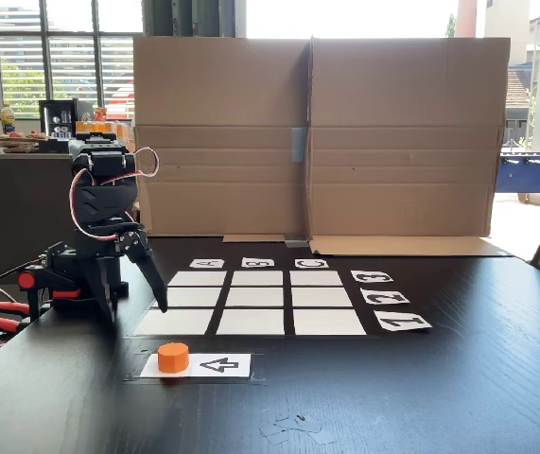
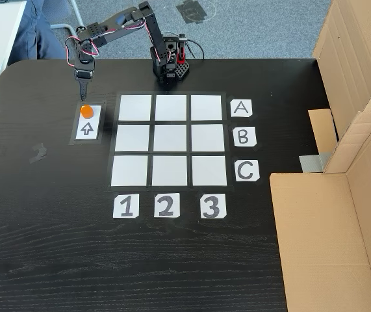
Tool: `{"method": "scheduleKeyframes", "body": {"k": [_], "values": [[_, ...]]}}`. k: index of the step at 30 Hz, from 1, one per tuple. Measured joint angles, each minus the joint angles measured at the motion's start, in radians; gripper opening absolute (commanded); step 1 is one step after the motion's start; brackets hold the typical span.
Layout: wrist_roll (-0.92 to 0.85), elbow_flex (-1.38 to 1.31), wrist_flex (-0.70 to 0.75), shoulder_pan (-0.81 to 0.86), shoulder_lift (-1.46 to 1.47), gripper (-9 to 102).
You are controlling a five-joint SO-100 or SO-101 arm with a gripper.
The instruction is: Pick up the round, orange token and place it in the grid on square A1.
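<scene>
token (image 1: pixel 173 357): small bright orange short cylinder, upright on its flat face, resting on the blank end of the arrow card (image 1: pixel 215 365), touching it; in a fixed view (image 2: pixel 86 111) the arrow points at it.
grid (image 2: pixel 169 140): nine plain white cells, flat, just beside the arrow card, all bare.
square A1 (image 2: pixel 135 108): corner cell nearest the arrow card, bare.
</scene>
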State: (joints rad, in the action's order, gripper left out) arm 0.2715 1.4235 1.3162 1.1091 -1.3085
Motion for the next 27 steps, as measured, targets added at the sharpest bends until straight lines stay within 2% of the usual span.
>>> {"method": "scheduleKeyframes", "body": {"k": [27], "values": [[0.049,-0.152,-0.006,-0.075,0.219,32]]}}
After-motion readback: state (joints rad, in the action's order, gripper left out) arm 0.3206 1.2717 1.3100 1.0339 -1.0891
